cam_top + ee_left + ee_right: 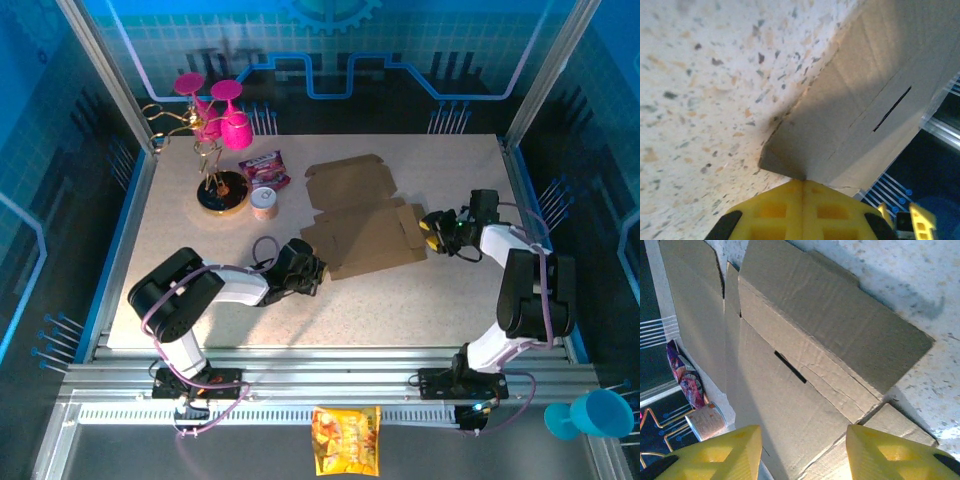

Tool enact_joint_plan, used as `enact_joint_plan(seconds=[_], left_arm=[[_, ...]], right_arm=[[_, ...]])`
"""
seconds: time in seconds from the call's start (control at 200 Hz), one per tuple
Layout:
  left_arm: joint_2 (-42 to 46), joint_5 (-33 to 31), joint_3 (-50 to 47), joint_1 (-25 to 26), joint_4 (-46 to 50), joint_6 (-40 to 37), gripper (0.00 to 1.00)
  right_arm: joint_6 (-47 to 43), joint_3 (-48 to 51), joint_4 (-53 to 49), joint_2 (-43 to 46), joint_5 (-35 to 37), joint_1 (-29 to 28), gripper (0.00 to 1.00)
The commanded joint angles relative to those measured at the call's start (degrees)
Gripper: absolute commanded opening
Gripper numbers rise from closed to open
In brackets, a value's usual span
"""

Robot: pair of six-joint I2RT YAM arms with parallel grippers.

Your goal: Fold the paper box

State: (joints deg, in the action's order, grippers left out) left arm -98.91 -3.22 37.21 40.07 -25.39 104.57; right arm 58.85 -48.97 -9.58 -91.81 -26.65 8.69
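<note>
The paper box (365, 235) lies as a flat brown die-cut sheet in the middle of the table, with flaps spread out at the back and the right. My left gripper (312, 268) is at the sheet's near left corner. In the left wrist view its yellow fingers (770, 210) are pressed together at the left gripper (804, 182), pinching the corner of a box (855, 100) flap that is lifted off the speckled tabletop. My right gripper (432, 228) sits at the sheet's right edge. In the right wrist view the right gripper (804, 432) stands open over the box (790, 405) near a slot.
Behind the sheet on the left stand a gold rack with pink cups (215, 120), a snack packet (265, 168) and a small round can (264, 203). A yellow snack bag (346, 440) lies off the table by the front rail. A blue cup (598, 412) is at the near right.
</note>
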Motion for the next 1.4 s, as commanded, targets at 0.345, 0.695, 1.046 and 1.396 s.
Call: enact_joint_plan(seconds=[0.345,0.695,1.046,1.396], left_arm=[[6.36,-2.51,1.59,-0.33,4.82,-5.70,0.00],[6.44,-1.96,2.16,-0.59,4.99,-6.19,0.00],[6.97,-1.52,2.24,-0.80,5.79,-6.75,0.00],[8.07,-1.16,2.10,-1.47,7.09,-7.37,0.00]], right_arm=[[7.02,8.98,13.09,2.32,0.02,2.37,0.50],[13.22,11.02,20.95,-2.06,-0.60,2.72,0.50],[17.08,13.01,28.87,-5.25,-0.43,1.71,0.48],[26.93,14.94,43.49,-9.29,3.05,-1.69,0.10]])
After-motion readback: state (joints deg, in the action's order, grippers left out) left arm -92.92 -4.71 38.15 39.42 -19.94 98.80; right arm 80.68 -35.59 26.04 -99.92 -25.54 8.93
